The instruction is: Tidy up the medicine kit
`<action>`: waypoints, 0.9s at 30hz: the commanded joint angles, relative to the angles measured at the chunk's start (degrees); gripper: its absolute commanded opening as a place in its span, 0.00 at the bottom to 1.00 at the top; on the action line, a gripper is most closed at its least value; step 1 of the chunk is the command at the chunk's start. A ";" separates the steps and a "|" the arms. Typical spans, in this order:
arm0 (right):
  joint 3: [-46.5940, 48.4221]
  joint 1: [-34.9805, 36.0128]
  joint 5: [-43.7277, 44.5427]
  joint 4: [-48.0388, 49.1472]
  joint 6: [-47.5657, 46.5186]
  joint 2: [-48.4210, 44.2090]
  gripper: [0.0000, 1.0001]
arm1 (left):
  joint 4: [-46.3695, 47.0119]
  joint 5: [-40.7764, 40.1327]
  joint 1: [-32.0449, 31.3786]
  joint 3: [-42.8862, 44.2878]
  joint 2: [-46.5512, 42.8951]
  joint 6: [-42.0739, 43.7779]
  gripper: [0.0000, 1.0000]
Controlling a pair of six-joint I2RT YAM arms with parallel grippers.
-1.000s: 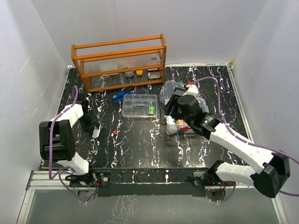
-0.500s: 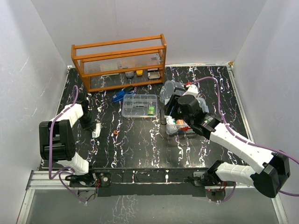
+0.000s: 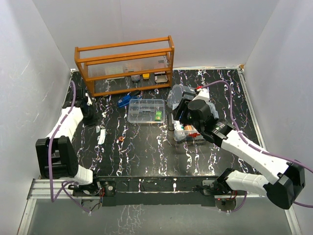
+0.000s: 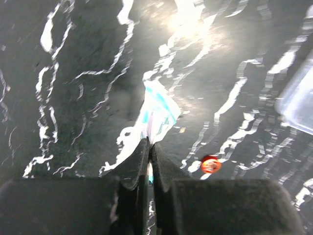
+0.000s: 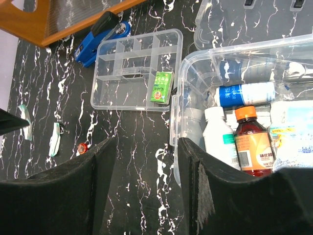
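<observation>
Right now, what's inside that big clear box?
The clear box holds an orange-capped brown bottle, a white bottle and a blue-labelled tube; anything beneath them is covered.

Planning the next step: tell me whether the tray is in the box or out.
Out. The tray lies on the table beside the box, a green packet in it.

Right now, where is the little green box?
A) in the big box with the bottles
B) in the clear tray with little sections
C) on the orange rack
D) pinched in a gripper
B: the little green box lies in a corner compartment of the clear divided tray.
</observation>
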 commanded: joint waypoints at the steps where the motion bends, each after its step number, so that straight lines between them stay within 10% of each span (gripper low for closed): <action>1: -0.06 -0.30 2.85 1.55 -0.03 -2.91 0.51 | 2.06 10.82 -2.34 5.66 -4.57 3.45 0.00; 22: 2.87 -0.39 11.44 -6.65 2.51 -8.02 0.51 | 35.45 50.29 -20.72 5.67 -6.56 28.97 0.00; 27: 4.24 -0.41 14.23 -8.21 4.02 -7.86 0.51 | 31.55 56.26 -20.81 8.30 -1.90 42.28 0.00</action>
